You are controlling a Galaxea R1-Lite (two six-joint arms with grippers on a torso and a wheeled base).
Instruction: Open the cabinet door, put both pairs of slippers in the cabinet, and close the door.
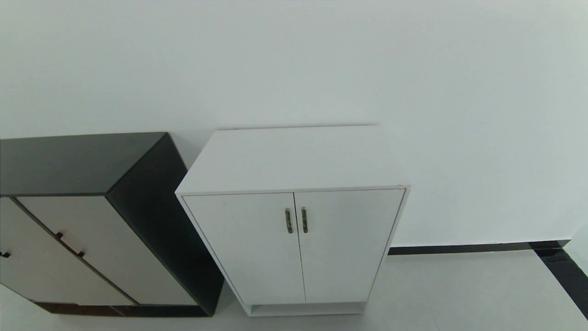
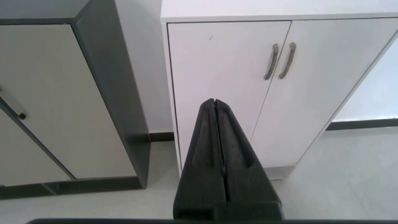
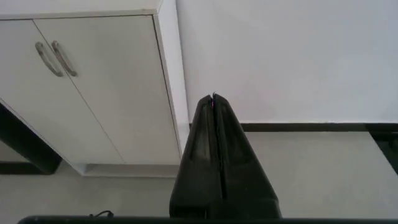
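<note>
Left gripper (image 2: 214, 109): jaws pressed together, in front of the white cabinet (image 1: 257, 248).
Right gripper (image 3: 214, 102): jaws pressed together, off the white cabinet's right corner.
White cabinet: on the floor (image 1: 459, 294), both doors shut, handles (image 1: 289, 220) side by side at centre.
Dark cabinet (image 1: 147, 207): just left.
Wall (image 1: 294, 59): behind both.

Left gripper: your left gripper (image 2: 214, 107) has its two dark fingers (image 2: 200, 155) pressed flat together, with one thin seam down the middle.
Right gripper: your right gripper (image 3: 213, 102) is closed the same way, its fingers (image 3: 198, 155) meeting from base to tip.
Pose: you have both pointing forward, each tapering to a narrow wedge, tips in free air.
</note>
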